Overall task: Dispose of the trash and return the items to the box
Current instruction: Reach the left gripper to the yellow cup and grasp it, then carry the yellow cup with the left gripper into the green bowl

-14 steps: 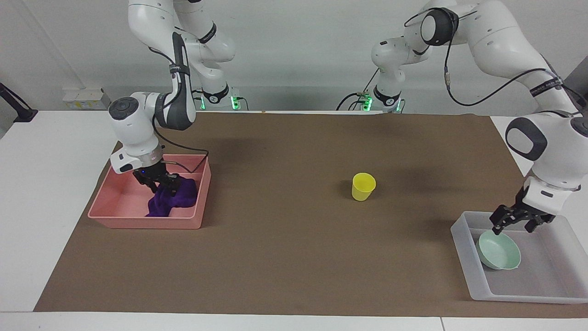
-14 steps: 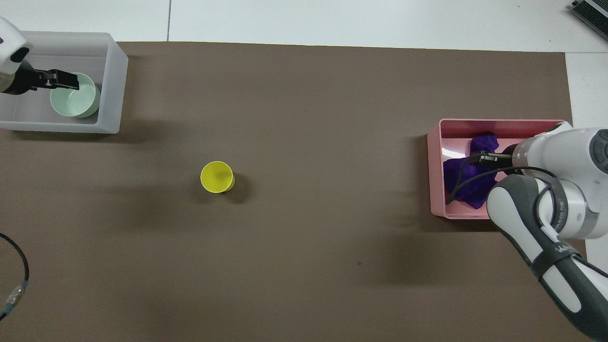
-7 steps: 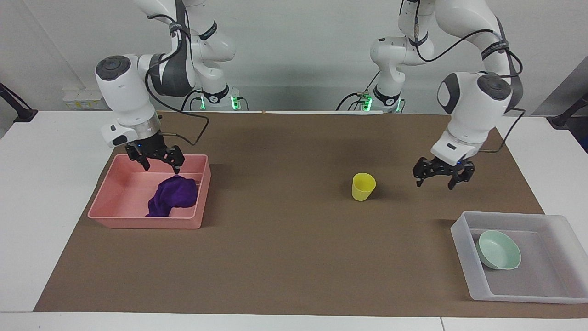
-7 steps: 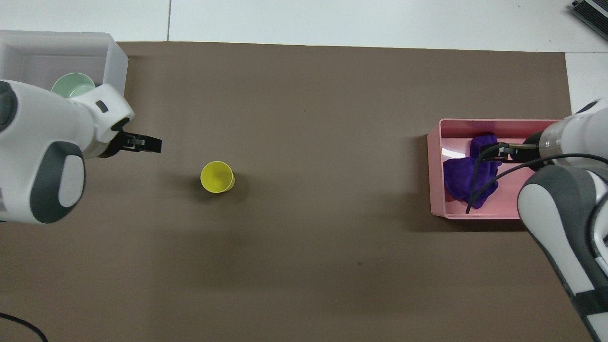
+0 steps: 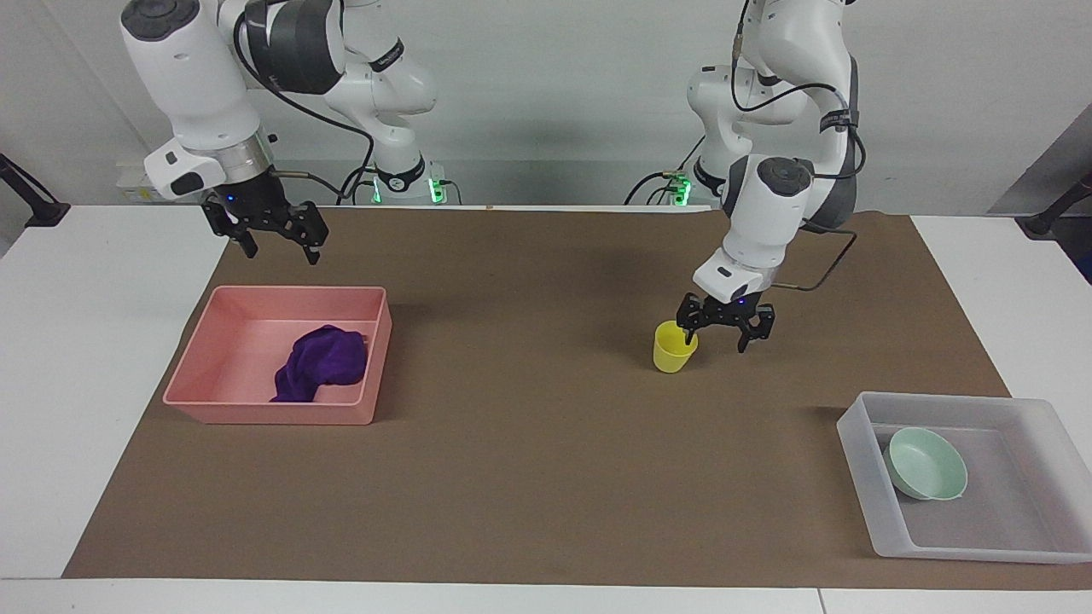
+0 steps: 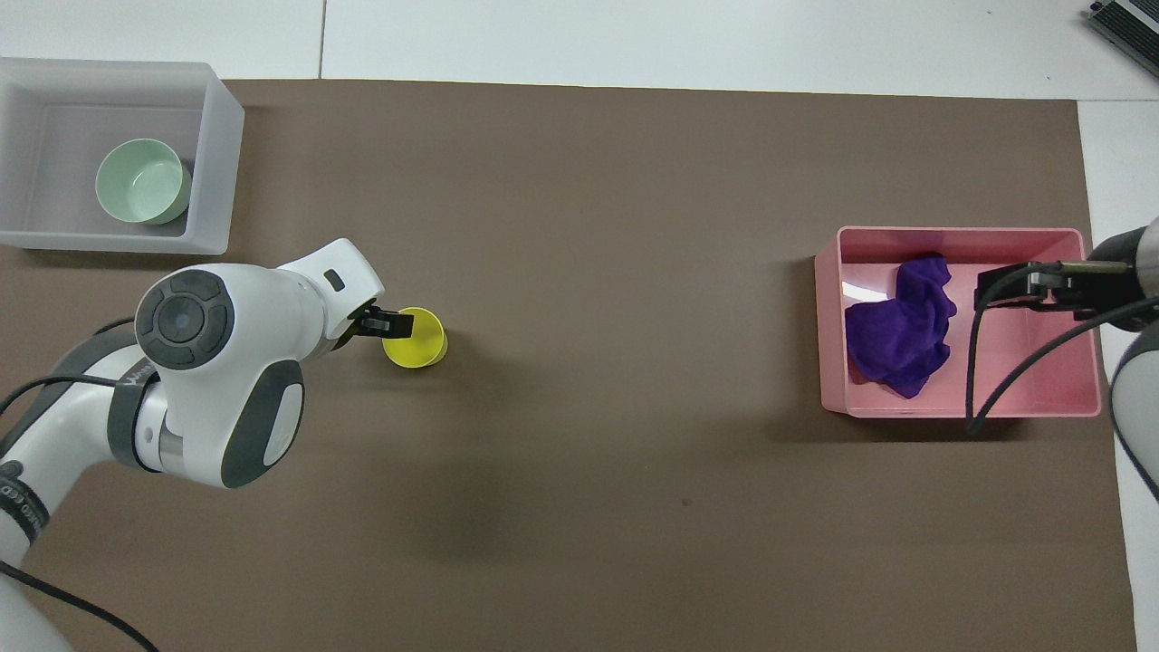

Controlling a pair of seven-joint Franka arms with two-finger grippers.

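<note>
The yellow cup (image 5: 674, 351) (image 6: 416, 340) stands upright on the brown mat. My left gripper (image 5: 717, 335) (image 6: 380, 321) is open and low at the cup, with one finger at its rim and the other beside it toward the left arm's end. The mint-green bowl (image 5: 927, 465) (image 6: 140, 181) lies in the translucent tray (image 5: 870, 486) (image 6: 213, 154). The purple rag (image 5: 322, 362) (image 6: 901, 330) lies in the pink bin (image 5: 256, 414) (image 6: 828, 335). My right gripper (image 5: 281, 250) (image 6: 1023, 285) is open and empty, raised over the bin.
The brown mat (image 5: 529, 426) covers most of the white table. The tray sits at the left arm's end, farther from the robots than the cup. The pink bin sits at the right arm's end. A black cable hangs from the right wrist over the bin.
My left gripper left the bowl in the tray, crossed to the cup and came down at its rim. My right gripper let go of the rag and rose above the pink bin.
</note>
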